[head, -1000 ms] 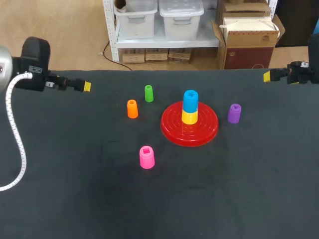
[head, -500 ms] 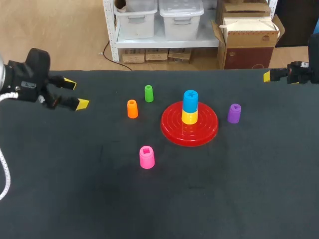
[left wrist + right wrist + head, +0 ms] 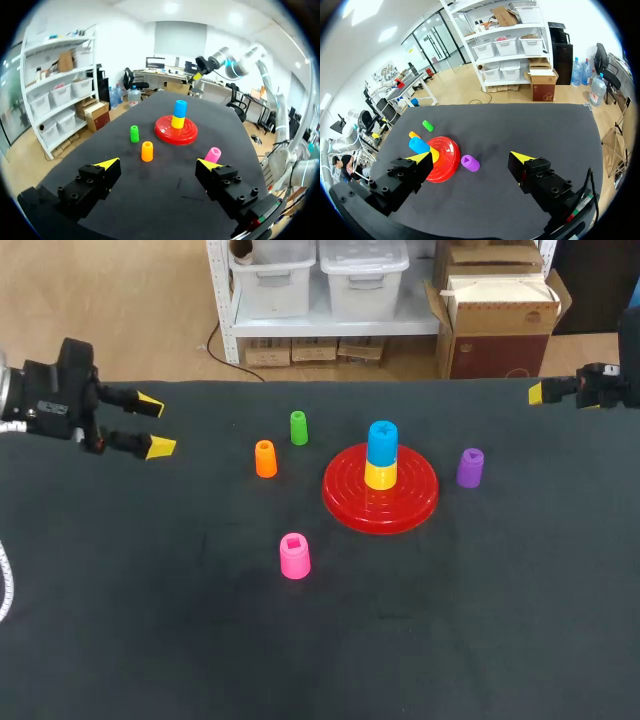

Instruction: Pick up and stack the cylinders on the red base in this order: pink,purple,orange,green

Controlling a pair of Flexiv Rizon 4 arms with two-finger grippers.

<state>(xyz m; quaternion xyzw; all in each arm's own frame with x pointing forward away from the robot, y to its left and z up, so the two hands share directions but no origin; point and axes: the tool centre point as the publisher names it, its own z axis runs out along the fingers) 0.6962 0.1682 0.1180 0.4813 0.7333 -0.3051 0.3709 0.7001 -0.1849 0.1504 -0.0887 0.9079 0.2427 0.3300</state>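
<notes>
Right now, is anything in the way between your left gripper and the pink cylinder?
No. Only bare table lies between the left gripper and the pink cylinder; the orange cylinder stands off to one side.

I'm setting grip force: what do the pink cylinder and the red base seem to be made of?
Pink cylinder: probably hard moulded plastic, smooth and evenly coloured, with a clean square hole on top. Red base: likely the same plastic, slightly glossy, with moulded concentric ridges.

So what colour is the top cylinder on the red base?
The top cylinder is blue; clearest in head view.
</notes>
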